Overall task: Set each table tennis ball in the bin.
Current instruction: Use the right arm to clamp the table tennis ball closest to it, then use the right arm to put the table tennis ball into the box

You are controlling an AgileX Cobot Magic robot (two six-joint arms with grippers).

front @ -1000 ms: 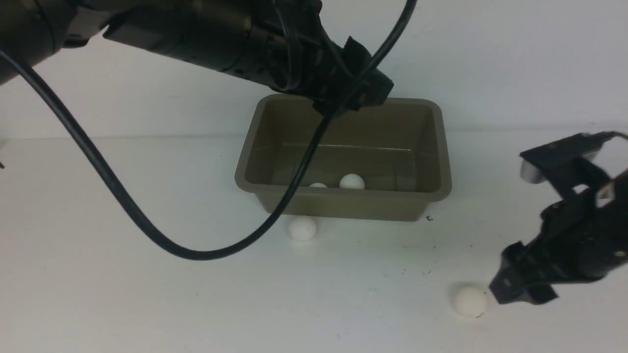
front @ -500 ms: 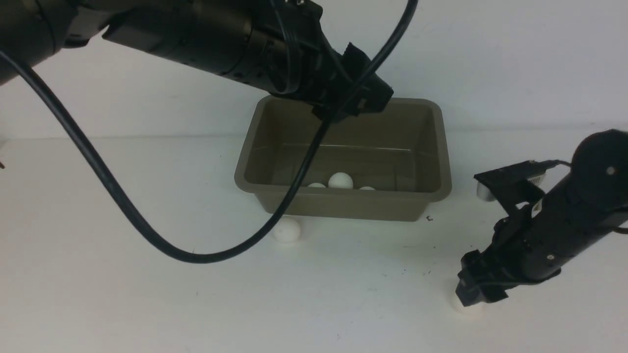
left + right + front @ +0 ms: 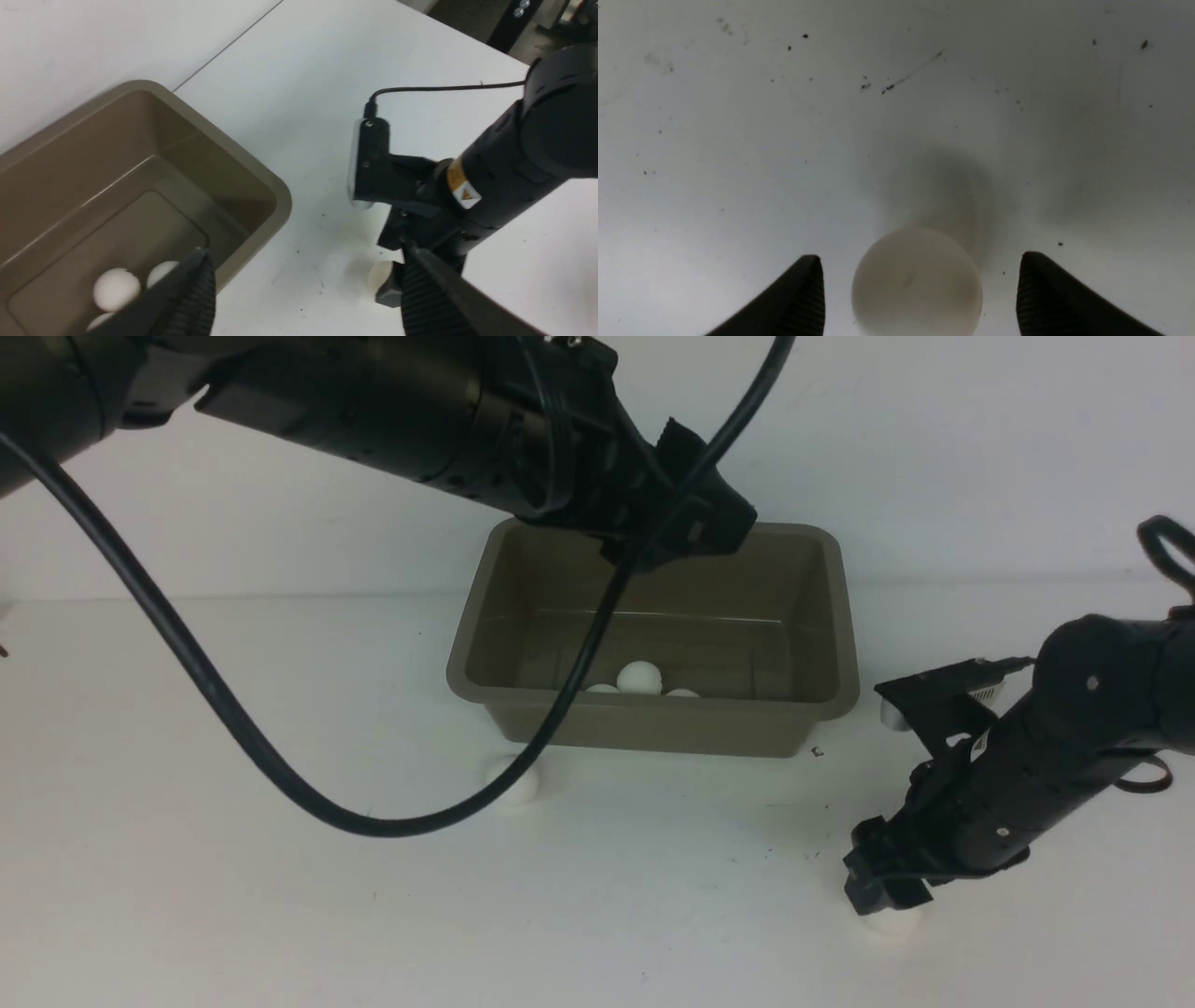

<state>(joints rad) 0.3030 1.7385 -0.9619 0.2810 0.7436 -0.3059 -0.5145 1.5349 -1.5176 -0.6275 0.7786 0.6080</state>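
The taupe bin (image 3: 756, 709) stands at the table's middle back with three table tennis balls in it, one of them (image 3: 639, 678) showing fully above the near rim. Another ball (image 3: 516, 787) lies on the table before the bin's near left corner, half behind a cable. My left gripper (image 3: 709, 527) hangs open and empty over the bin's far side; its view shows the bin's corner (image 3: 275, 200) and three balls (image 3: 116, 289) inside. My right gripper (image 3: 882, 896) is down at the front right, open, its fingers either side of a ball (image 3: 917, 282) without touching it.
A thick black cable (image 3: 233, 728) from the left arm loops down over the table and across the bin's front left. Small dark specks (image 3: 817, 752) mark the white table. The wall runs close behind the bin.
My right arm has swung left and come down over the front-right ball. The loose ball before the bin has rolled left. The balls in the bin have shifted. The left arm has barely moved.
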